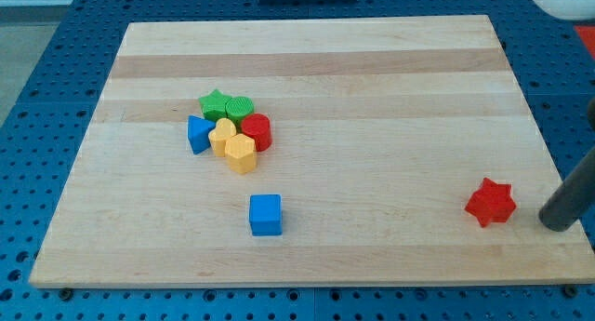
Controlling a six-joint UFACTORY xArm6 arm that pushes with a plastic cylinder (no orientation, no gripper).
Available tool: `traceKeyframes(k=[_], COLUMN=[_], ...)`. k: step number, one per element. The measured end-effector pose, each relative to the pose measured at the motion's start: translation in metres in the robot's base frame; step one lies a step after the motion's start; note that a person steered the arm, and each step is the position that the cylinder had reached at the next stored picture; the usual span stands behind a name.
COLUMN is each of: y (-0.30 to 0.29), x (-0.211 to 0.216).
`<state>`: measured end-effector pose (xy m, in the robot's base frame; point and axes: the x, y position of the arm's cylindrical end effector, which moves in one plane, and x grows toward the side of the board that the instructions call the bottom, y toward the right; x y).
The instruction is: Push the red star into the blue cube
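The red star lies on the wooden board near the view's lower right. The blue cube sits near the board's bottom edge, left of centre, far to the left of the star. My tip rests at the board's right edge, a short gap to the right of the red star and slightly lower; it does not touch the star.
A tight cluster sits left of centre: a green star, a green cylinder, a red cylinder, a blue triangular block, a yellow heart-like block and a yellow hexagonal block.
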<state>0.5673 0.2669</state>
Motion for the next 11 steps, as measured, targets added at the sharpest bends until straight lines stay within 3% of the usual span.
traceKeyframes(k=[4, 11], y=[-0.057, -0.221], x=[-0.011, -0.078])
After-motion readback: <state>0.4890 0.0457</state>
